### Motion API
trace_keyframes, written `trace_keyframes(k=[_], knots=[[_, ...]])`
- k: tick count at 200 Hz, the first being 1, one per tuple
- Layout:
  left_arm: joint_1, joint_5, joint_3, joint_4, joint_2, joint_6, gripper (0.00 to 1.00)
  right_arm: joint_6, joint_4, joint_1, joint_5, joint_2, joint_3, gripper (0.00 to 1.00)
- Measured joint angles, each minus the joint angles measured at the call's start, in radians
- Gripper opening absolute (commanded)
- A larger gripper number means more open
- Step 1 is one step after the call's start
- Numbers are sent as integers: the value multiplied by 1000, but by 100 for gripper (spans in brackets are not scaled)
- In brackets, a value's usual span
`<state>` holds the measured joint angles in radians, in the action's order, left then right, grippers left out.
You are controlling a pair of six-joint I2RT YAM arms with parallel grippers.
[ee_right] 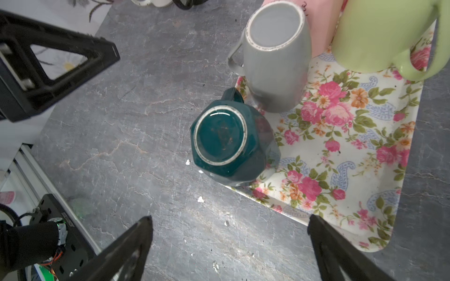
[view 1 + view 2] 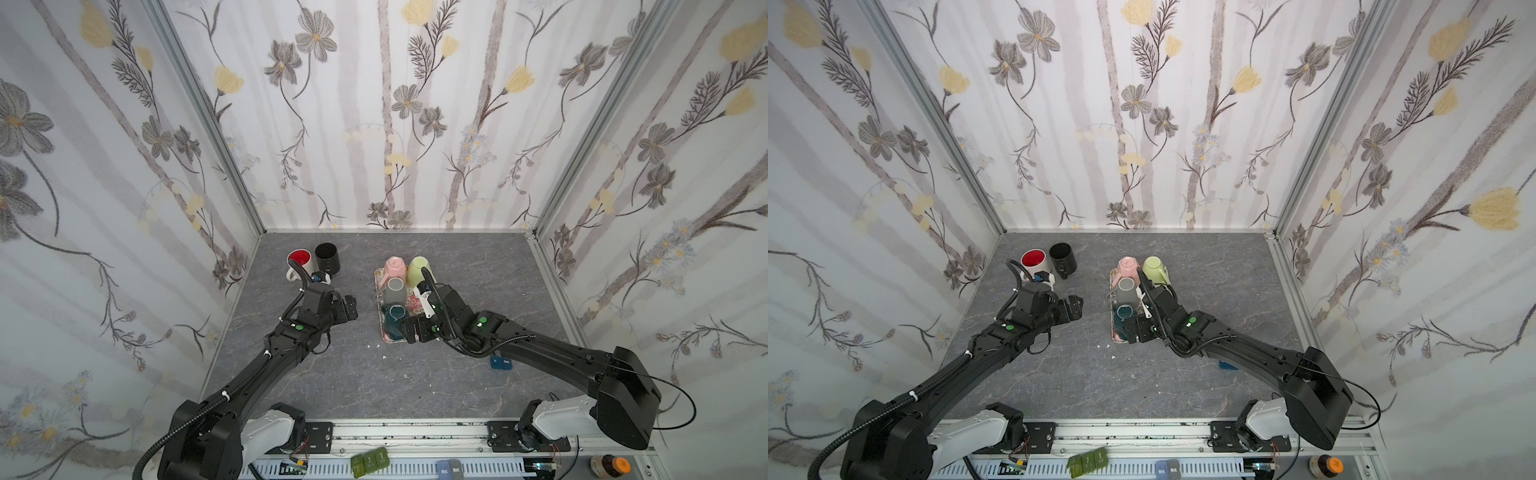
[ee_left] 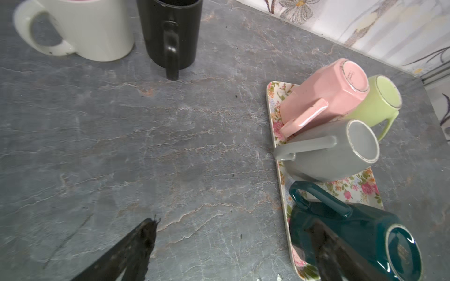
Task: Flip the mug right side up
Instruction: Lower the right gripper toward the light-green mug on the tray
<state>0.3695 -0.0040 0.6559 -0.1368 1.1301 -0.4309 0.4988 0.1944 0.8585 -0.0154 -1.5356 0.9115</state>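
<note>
Several mugs stand bottom up on a floral tray point(image 2: 394, 341): pink point(image 2: 395, 266) and light green point(image 2: 419, 268) at the back, grey point(image 2: 395, 291) in the middle, dark teal point(image 2: 394, 318) point(image 1: 224, 138) nearest, at the tray's left edge. My right gripper point(image 2: 411, 332) point(image 1: 230, 219) hovers open just in front of the teal mug, one finger over the tray's corner, nothing between its fingers. Left of the tray, my left gripper point(image 2: 351, 309) point(image 3: 235, 227) is open and empty over bare table, one finger lying across the teal mug point(image 3: 360, 231) in the left wrist view.
A white mug with a red inside point(image 2: 300, 262) and a black mug point(image 2: 327, 257) stand upright at the back left, behind the left arm. A small blue object point(image 2: 500, 363) lies under the right arm. White crumbs point(image 2: 376, 345) dot the grey table near the tray.
</note>
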Motion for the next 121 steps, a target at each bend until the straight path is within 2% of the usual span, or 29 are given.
trace_keyframes(k=[32, 79, 93, 110, 121], knots=[[0, 60, -60, 73, 4, -13, 100, 19, -27, -23, 39, -16, 0, 99], [18, 95, -166, 199, -54, 9, 100, -61, 31, -172, 74, -140, 135, 87], [23, 104, -203, 230, -80, 11, 100, -105, 57, -196, 84, -178, 193, 82], [28, 100, -219, 248, -107, 13, 100, -168, 95, -217, 114, -226, 263, 66], [30, 93, -226, 269, -124, 17, 100, -216, 116, -225, 144, -260, 309, 66]])
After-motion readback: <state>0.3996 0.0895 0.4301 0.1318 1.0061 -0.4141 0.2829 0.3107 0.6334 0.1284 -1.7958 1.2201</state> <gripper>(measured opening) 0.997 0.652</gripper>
